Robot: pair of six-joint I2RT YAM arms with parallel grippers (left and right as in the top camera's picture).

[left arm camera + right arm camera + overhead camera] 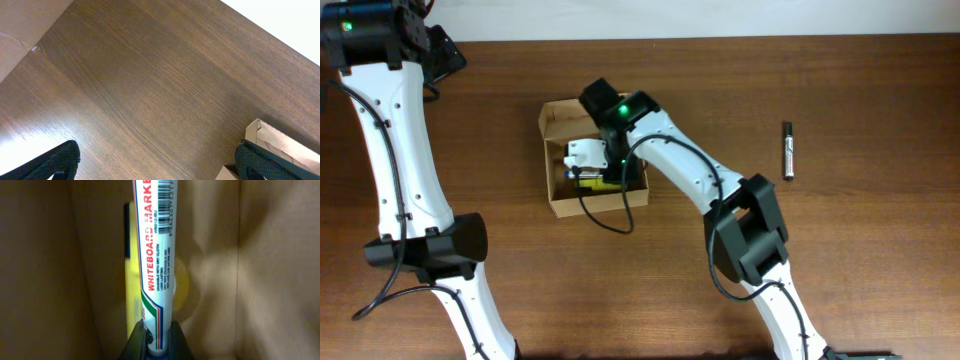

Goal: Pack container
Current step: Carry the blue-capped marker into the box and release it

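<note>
Packing looks partly done. The right gripper (156, 336) has its fingers clamped on a whiteboard marker (155, 255), held inside the container (552, 115) beside a yellow item (132, 292). The box sits near table centre. A second marker (787, 150) lies loose, well apart at the box's 3 o'clock, apparently still unpacked. At 10 o'clock the left gripper (156, 162) gapes wide, holding nothing.

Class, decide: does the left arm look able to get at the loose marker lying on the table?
Probably not. The marker lies far right, beyond the box and the right arm, which stretches across between it and the left arm.
</note>
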